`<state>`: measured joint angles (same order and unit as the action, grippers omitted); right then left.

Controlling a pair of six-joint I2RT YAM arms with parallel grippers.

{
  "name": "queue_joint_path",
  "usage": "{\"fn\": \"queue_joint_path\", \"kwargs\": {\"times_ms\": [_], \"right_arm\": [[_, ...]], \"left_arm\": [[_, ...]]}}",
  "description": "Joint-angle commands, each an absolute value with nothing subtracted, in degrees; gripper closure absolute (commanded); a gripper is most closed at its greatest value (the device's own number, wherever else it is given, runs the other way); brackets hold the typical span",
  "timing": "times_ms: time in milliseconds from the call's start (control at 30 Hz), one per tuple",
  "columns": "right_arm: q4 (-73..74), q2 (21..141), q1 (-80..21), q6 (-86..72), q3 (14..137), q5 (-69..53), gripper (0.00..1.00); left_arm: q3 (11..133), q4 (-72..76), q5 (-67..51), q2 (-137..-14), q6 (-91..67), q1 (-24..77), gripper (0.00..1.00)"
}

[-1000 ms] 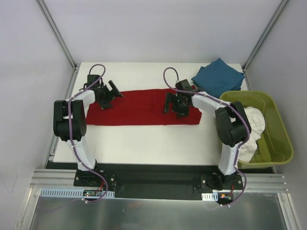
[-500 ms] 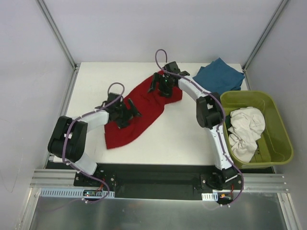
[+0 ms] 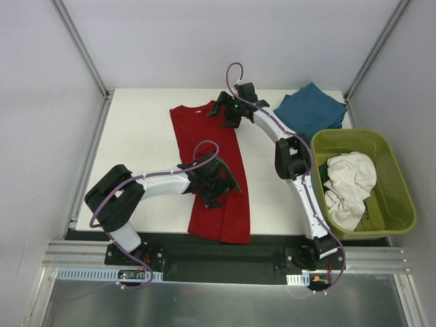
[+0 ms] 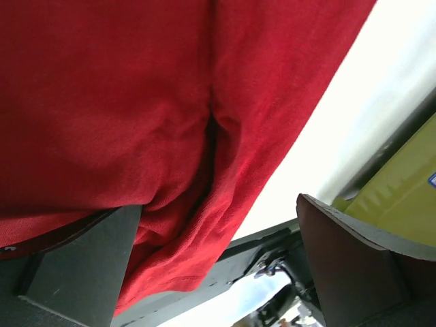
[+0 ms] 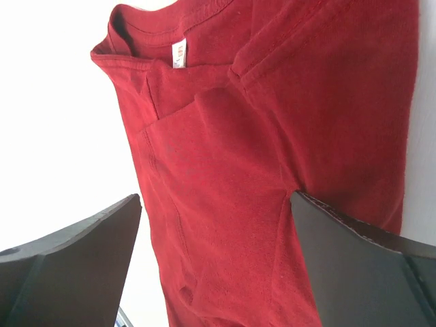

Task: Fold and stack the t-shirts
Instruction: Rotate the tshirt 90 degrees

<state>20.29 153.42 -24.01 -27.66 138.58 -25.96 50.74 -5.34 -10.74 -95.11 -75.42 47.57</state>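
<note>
The deep red t-shirt (image 3: 214,170) lies flat, lengthwise down the table, its collar at the far end and its hem over the near edge. Its white neck label (image 5: 178,52) shows in the right wrist view. My left gripper (image 3: 219,182) is low over the shirt's right edge at mid length. Its jaws stand wide open (image 4: 218,204), with red cloth bunched against the left finger (image 4: 75,266). My right gripper (image 3: 228,112) is over the shirt's far right shoulder, jaws wide open (image 5: 214,196) above the cloth. The teal-blue t-shirt (image 3: 310,109) lies folded at the back right. The white t-shirt (image 3: 347,180) is crumpled in the tub.
The olive-green plastic tub (image 3: 398,204) stands off the table's right side, and its wall shows in the left wrist view (image 4: 402,191). Metal frame posts rise at the back corners. The white table (image 3: 136,157) lies bare left of the red shirt.
The red shirt has swung from lying crosswise to lying lengthwise. My left gripper moved near and right to the shirt's middle. My right gripper moved to the far end by the collar.
</note>
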Motion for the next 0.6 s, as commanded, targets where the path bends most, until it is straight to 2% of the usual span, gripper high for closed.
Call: {"fn": "queue_joint_path", "kwargs": {"times_ms": [0,133,200,367,567], "right_arm": [[20.7,154.9,-22.9,-26.0,139.5,-22.2,0.04],[23.8,150.0,-22.6,-21.3,139.3,-22.8,0.04],[27.0,143.3,-23.4,-14.5,136.8,-21.8,0.04],[29.3,124.4,-25.2,-6.7,124.2,-13.8,0.03],[38.1,114.2,-32.5,2.0,111.3,-0.6,0.04]], "left_arm": [[49.8,-9.3,-8.7,-93.5,-77.8,48.3,0.01],[48.3,-10.5,-4.4,-83.8,-74.5,50.1,0.01],[47.4,-11.2,-0.9,-77.6,-71.2,51.2,0.01],[45.4,-17.1,5.1,-64.7,-63.6,51.4,0.01],[44.9,-30.9,17.0,-55.3,-58.4,50.7,0.01]]}}
